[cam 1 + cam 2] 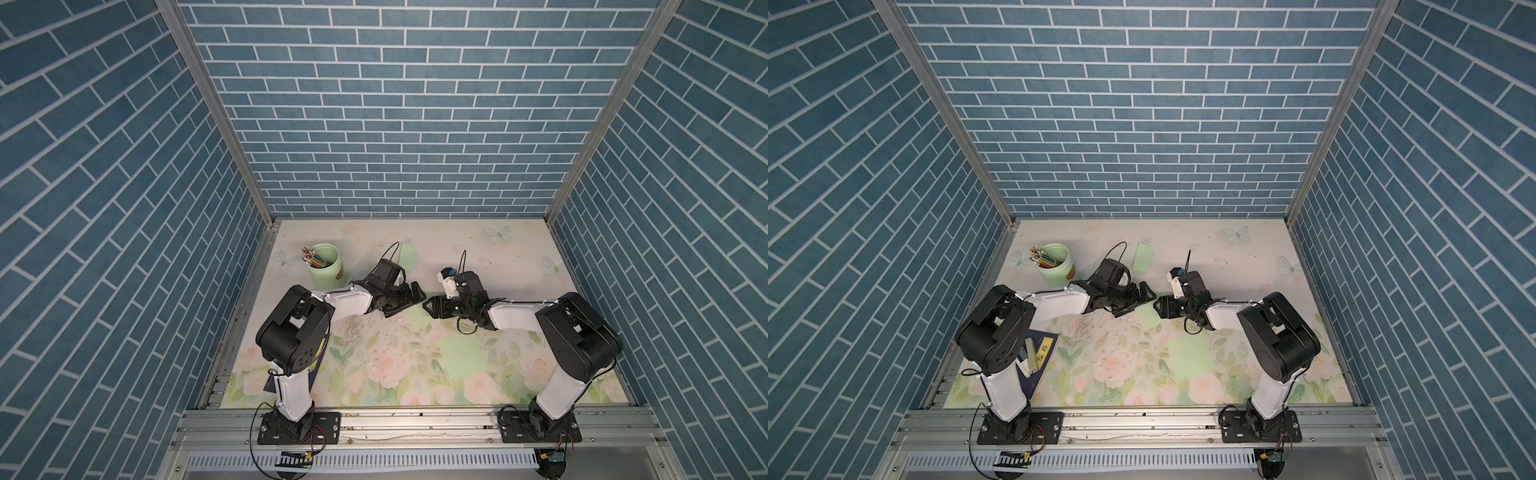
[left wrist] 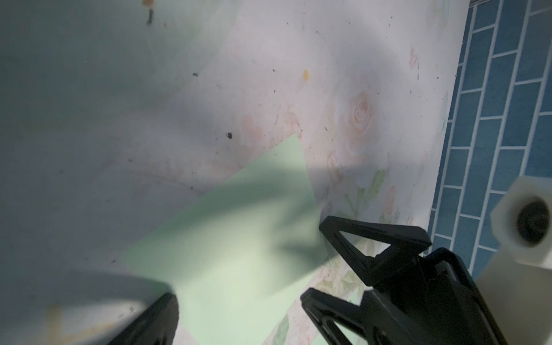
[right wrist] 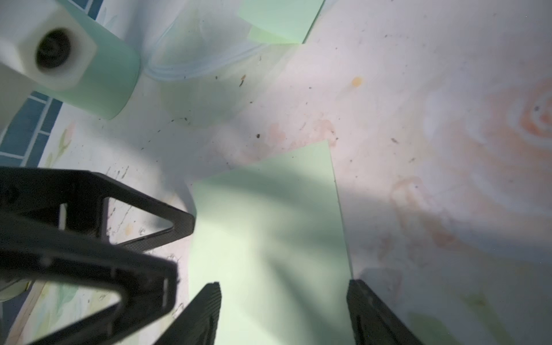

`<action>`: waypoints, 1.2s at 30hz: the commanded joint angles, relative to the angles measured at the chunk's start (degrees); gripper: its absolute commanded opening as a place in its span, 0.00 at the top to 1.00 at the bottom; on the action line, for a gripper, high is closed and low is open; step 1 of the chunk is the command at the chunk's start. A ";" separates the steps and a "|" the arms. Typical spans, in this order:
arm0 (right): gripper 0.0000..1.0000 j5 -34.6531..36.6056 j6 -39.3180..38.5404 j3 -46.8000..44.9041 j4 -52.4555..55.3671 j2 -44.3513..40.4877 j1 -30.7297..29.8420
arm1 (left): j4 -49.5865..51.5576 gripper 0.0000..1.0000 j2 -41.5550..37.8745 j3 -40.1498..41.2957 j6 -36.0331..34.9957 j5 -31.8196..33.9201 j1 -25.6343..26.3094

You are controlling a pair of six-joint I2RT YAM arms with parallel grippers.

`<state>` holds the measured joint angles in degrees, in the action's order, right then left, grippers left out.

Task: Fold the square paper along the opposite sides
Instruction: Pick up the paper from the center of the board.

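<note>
Pale green paper (image 3: 268, 239) lies flat, corners showing; both tools, left (image 2: 239, 298) and right (image 3: 283, 304), spread apart

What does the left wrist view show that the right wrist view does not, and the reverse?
Only the left wrist view: nothing separate, just a much wider stretch of the blue brick wall. Only the right wrist view: a green cup and a second green sheet. Both: the green paper on the flowered table, the left arm's fingers and the right arm's fingers.
</note>
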<state>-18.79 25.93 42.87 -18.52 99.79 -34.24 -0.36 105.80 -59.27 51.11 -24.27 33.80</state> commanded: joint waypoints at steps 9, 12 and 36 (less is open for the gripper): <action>0.30 -7.05 4.48 -1.83 1.18 5.45 -2.13 | 2.64 0.04 6.03 3.20 1.60 1.26 -1.54; 0.30 -7.06 4.30 -1.74 0.69 4.99 -2.58 | 3.42 0.16 6.77 2.73 0.93 2.41 -1.67; 0.28 -15.48 8.70 3.66 -0.69 -17.07 9.19 | 3.03 0.77 -11.43 -9.47 -15.13 -3.64 -5.66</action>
<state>-28.58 29.82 46.65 -14.44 84.07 -26.63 5.10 97.67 -67.51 40.45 -23.44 29.67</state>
